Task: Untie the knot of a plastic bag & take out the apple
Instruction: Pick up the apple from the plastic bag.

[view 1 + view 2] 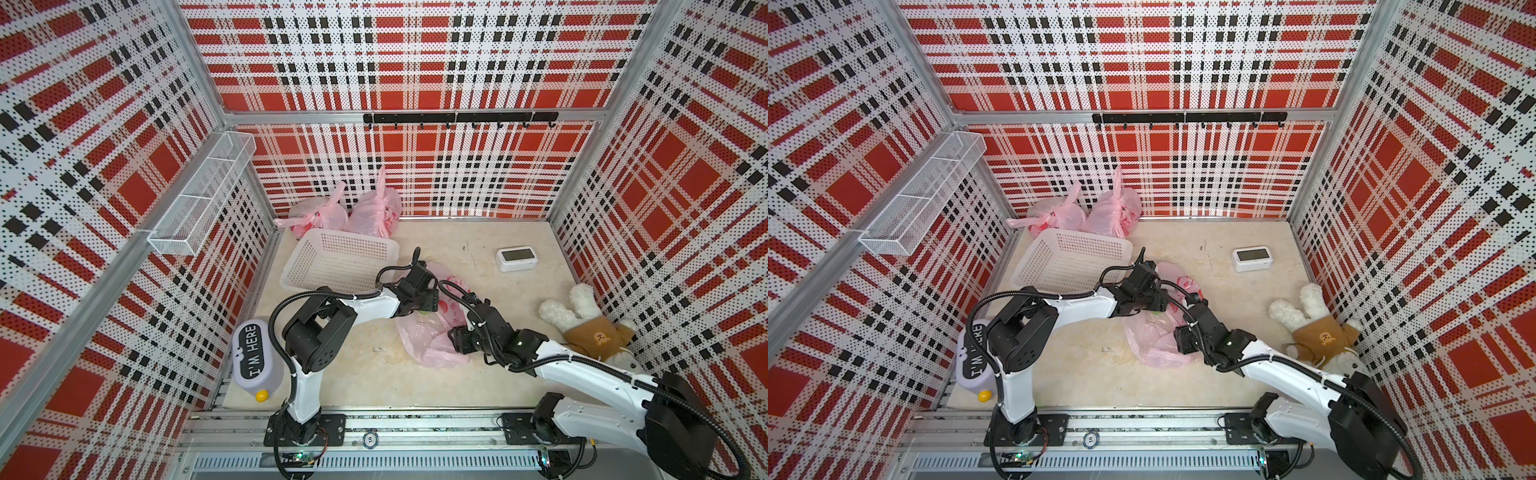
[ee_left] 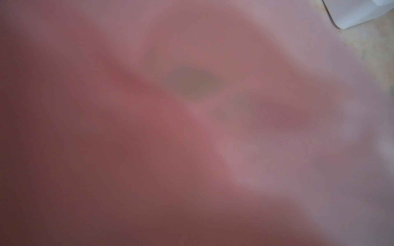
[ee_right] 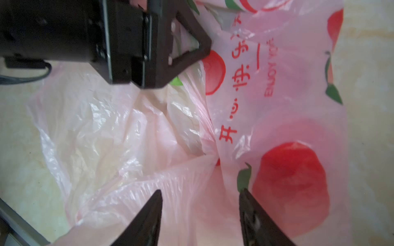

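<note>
- Right wrist view: right gripper (image 3: pixel 201 198) hangs with its jaws apart over the pink bag (image 3: pixel 277 106), nothing pinched between them.
- Print on the bag reads "ENJOY" in red, followed by a word only partly legible. Beside it runs a line of red Chinese characters among red fruit with green leaves.
- This view shows the apple (image 3: pixel 176 82), a bright green sliver amid the bag's folds, right against the left gripper (image 3: pixel 191 46).
- Whether the left gripper is open or closed cannot be told, because its body hides the gap between the fingers.
- Left wrist view gives only a pink blur of film over the lens, with a white corner (image 2: pixel 358 12) at the frame's edge.
- Both top views place the bag crumpled near the table's centre, with the two grippers meeting over it from 8 and 4 o'clock.
- A lilac case (image 1: pixel 257 359) at 8 o'clock carries the words "I'M HERE" in white on black.
- The white basket (image 1: pixel 338 262) sits at 10 o'clock, and two knotted bags (image 1: pixel 374 212) stand behind it at 11.
- A white display (image 1: pixel 516 258) lies at 1 o'clock, its screen unreadable, and a plush toy (image 1: pixel 590 328) lies at 4.
</note>
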Available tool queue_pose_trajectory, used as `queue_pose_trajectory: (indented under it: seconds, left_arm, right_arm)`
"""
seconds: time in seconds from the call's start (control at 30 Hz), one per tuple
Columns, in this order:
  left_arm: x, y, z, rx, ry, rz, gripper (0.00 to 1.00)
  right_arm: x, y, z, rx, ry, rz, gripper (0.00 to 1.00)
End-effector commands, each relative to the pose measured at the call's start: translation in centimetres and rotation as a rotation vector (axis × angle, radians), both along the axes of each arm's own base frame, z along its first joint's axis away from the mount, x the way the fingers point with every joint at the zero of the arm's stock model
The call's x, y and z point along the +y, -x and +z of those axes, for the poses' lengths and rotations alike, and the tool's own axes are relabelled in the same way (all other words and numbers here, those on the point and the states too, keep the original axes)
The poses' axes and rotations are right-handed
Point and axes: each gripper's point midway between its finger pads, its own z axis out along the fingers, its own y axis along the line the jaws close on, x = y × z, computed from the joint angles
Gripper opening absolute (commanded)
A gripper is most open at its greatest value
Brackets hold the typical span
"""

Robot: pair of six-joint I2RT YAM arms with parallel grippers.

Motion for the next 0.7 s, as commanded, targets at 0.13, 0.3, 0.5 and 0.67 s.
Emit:
queue_pose_trajectory:
  seconds: [0.13, 0.3, 0.5, 0.67]
  left_arm:
    - [-1.7, 5.1, 1.4, 0.063, 0.094, -0.201, 0.66]
    - [0.7, 7.1, 2.6, 0.075, 0.134, -0.229, 0.66]
    - [3.7, 9.1, 2.5, 0.092, 0.115, -0.262, 0.76]
    - [4.7, 10.0, 4.3, 0.027, 0.100, -0.307, 0.81]
  right_arm:
    - [2.9, -3.2, -2.2, 0.000, 0.073, 0.061, 0.59]
    - [2.5, -3.7, -5.5, 0.062, 0.177, 0.050, 0.57]
    - [2.1, -4.1, -5.9, 0.018, 0.157, 0.020, 0.58]
    - [3.1, -4.3, -4.5, -0.040, 0.052, 0.020, 0.54]
